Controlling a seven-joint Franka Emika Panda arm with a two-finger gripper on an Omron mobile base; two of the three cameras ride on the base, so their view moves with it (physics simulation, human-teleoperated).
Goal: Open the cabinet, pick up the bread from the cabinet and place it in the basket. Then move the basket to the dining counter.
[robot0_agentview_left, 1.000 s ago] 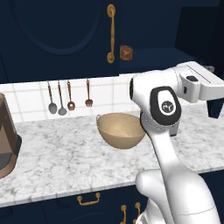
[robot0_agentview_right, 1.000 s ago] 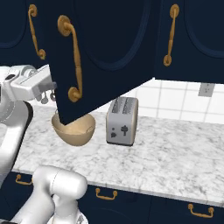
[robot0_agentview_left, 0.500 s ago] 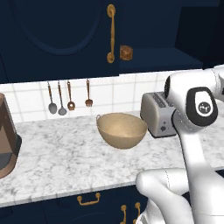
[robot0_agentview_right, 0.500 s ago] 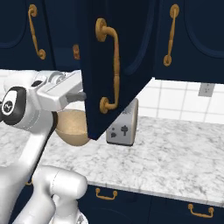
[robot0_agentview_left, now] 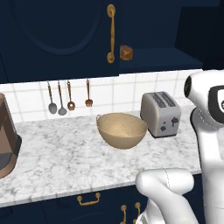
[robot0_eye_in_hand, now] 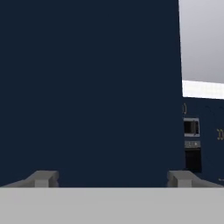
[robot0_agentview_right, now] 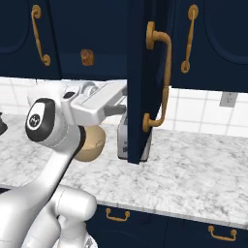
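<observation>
The cabinet door point(robot0_agentview_right: 138, 87) has swung wide; bread point(robot0_agentview_left: 126, 52) now sits exposed at the basket's point(robot0_agentview_left: 122, 130) twelve o'clock. Gripper point(robot0_eye_in_hand: 112, 178) spread empty, probably pushing the door.

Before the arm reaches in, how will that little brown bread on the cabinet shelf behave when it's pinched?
The bread looks small and rounded, so it may roll if nudged rather than gripped squarely. It is probably light, being far smaller than the basket. It sits near the shelf's front edge, so a push could knock it off.
</observation>
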